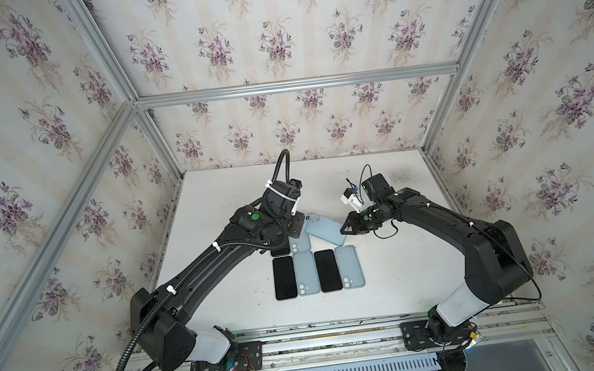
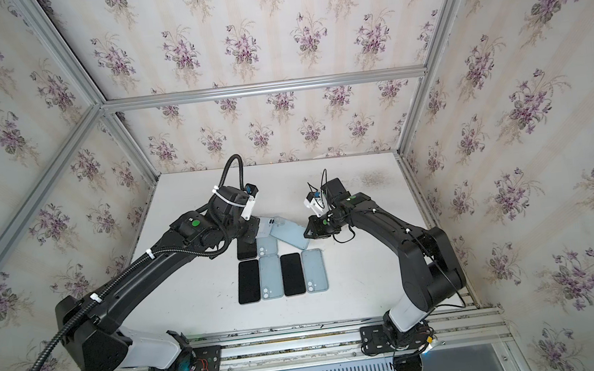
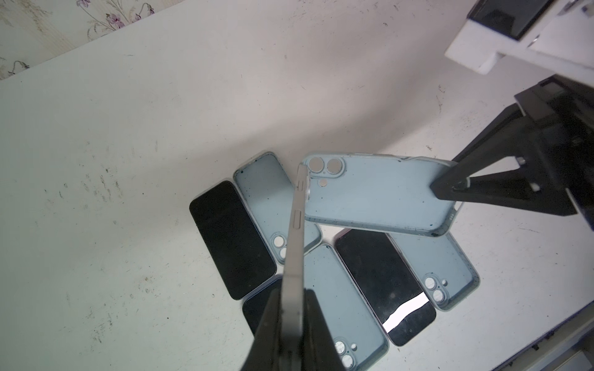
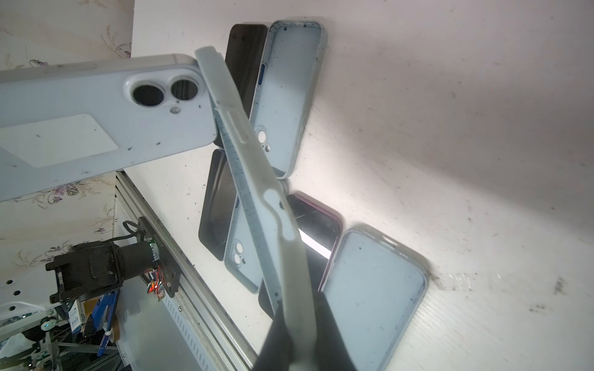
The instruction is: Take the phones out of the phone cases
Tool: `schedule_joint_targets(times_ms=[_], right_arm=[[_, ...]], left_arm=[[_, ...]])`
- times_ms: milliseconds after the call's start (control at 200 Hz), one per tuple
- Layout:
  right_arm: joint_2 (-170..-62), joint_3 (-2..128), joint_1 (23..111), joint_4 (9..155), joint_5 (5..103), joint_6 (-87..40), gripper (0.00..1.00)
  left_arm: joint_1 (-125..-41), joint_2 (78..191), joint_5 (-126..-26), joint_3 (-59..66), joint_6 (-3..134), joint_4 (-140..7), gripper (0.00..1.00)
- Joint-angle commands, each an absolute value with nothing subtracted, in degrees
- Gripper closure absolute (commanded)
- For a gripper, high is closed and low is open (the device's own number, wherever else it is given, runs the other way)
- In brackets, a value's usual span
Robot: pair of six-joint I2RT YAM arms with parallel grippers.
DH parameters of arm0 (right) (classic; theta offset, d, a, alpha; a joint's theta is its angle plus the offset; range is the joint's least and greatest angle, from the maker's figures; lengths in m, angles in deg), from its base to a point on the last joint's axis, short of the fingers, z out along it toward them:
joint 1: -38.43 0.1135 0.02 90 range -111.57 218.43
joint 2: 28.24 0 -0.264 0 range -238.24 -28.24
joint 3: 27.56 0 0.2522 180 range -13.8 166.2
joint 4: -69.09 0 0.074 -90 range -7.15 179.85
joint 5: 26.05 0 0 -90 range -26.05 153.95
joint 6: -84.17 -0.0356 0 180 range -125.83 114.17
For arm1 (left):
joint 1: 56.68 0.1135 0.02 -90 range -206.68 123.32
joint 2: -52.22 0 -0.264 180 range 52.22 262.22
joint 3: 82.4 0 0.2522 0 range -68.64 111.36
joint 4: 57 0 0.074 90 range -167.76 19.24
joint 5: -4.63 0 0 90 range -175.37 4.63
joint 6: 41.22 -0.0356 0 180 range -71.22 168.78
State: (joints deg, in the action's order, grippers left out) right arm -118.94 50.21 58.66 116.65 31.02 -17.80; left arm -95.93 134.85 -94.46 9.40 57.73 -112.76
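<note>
**Phone** [image 3: 296, 231]: pale back, twin lenses. You hold it in the left gripper [image 3: 293, 293], which is clamped across its two faces at the end away from the lenses. It is raised off the counter [image 1: 391, 278] and shows edge-on in the left wrist view.

**Phone case** [image 3: 376, 196]: light blue and speckled, with its hollow inside bare in the left wrist view. You hold it in the right gripper [image 4: 299, 316], which is pinched on the end away from the camera cut-out. It is lifted and tilted above the stock below. The phone is outside it. The phone's lens corner sits just beside the case's cut-out end, and you cannot tell whether they touch.

**Stock on the counter**, lying flat in two rows under both grippers:
- Three loose phones [image 1: 284, 277], screens up and dark.
- Three empty cases [image 1: 349, 266], open side up, alternating with the phones.
</note>
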Motion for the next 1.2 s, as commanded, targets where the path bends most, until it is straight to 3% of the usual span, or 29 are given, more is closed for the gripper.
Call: schedule_joint_targets(times_ms=[0, 645, 735, 894, 1044, 1134, 1194], right_arm=[[-118.82, 49.71, 57.78, 120.60, 33.25, -18.40, 1.00], [-129.15, 55.85, 53.32, 122.58, 36.71, -15.38, 1.00], [-132.47, 60.20, 52.61, 125.79, 40.13, -13.64, 0.92], [-137.59, 69.70, 51.73, 128.20, 49.76, -14.49, 0.52], [-131.05, 66.26, 52.05, 119.77, 45.83, -19.27, 0.35], [-125.62, 60.27, 52.80, 116.75, 44.31, -23.13, 0.33], [-122.37, 54.36, 53.18, 112.37, 40.51, -28.63, 0.38]], left_arm=[[-95.44, 134.60, -102.20, 9.90, 57.06, -112.07, 0.99], [-95.01, 130.97, -99.35, 9.40, 57.06, -112.63, 1.00], [-95.01, 131.05, -99.01, 9.36, 57.04, -112.65, 1.00], [-95.01, 131.59, -98.14, 9.23, 57.17, -112.62, 1.00], [-94.87, 131.25, -98.03, 8.97, 57.40, -112.60, 1.00], [-94.47, 130.76, -97.53, 8.75, 57.31, -112.51, 1.00], [-94.15, 130.54, -97.03, 8.70, 57.27, -112.26, 1.00]])
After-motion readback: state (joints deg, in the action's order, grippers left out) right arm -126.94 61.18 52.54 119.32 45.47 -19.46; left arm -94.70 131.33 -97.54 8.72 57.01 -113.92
